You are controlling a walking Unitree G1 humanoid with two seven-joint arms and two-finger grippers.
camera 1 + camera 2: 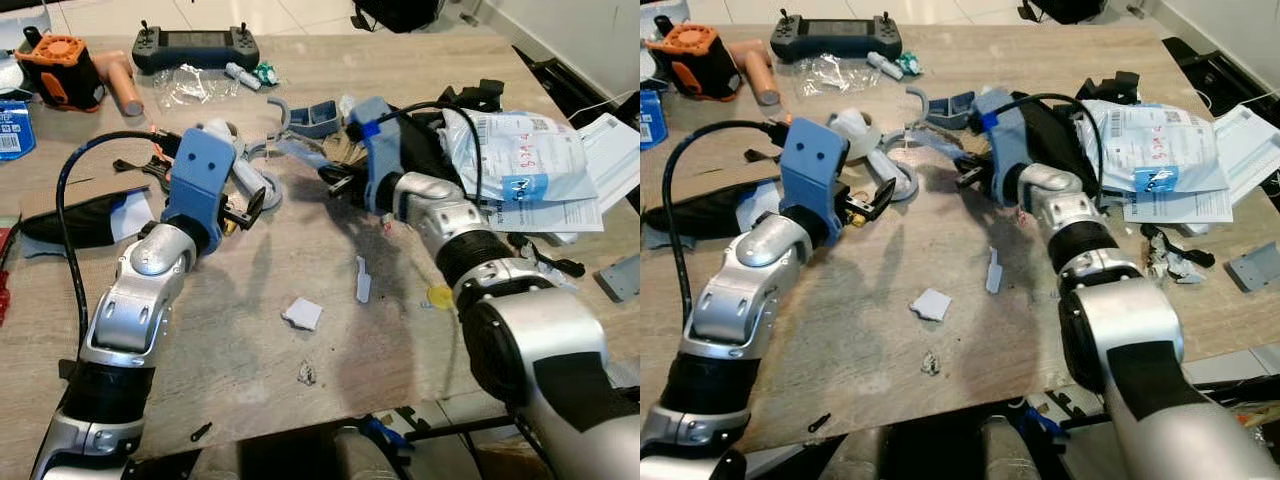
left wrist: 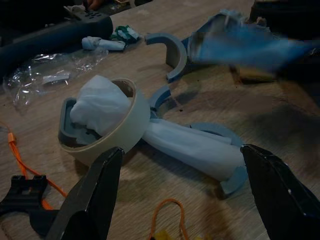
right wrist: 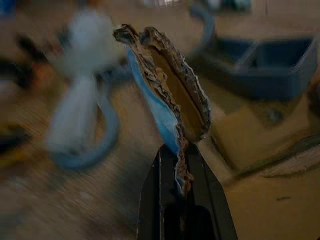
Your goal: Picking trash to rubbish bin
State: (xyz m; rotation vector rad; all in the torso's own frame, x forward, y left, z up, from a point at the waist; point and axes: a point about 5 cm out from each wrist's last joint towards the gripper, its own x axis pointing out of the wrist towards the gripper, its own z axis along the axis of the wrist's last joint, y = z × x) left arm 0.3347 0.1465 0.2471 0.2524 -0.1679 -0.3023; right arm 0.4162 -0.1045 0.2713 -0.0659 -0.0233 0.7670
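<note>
In the left eye view, both arms reach over a cluttered wooden counter (image 1: 300, 400). The left gripper (image 1: 243, 212) hovers with its fingers apart just short of a roll of tape (image 1: 222, 133) stuffed with white tissue. The right gripper (image 1: 335, 180) sits near the middle of the counter, its fingers clamped on a torn scrap of cardboard (image 1: 300, 152) with a blue facing, held off the surface. Nearer the robot lie a small white paper scrap (image 1: 303, 314), a thin white strip (image 1: 363, 279) and a tiny dark crumb (image 1: 306, 374). A black handheld controller (image 1: 195, 46) rests at the far edge, with crumpled clear plastic (image 1: 188, 85) just in front of it; a heap of shipping bags and papers (image 1: 530, 165) lies to the robot's right.

The right eye view shows the same layout, with an orange-and-black tool (image 1: 692, 55) at the far left corner.

In the left wrist view, the two spread fingers (image 2: 92, 195) frame the tape roll and a pale blue tube (image 2: 192, 146) lying against grey curved plastic pieces (image 2: 172, 52).

In the right wrist view, the closed fingers (image 3: 150, 205) pinch the lower end of the cardboard scrap, which stands upright above them; the background is blurred.
</note>
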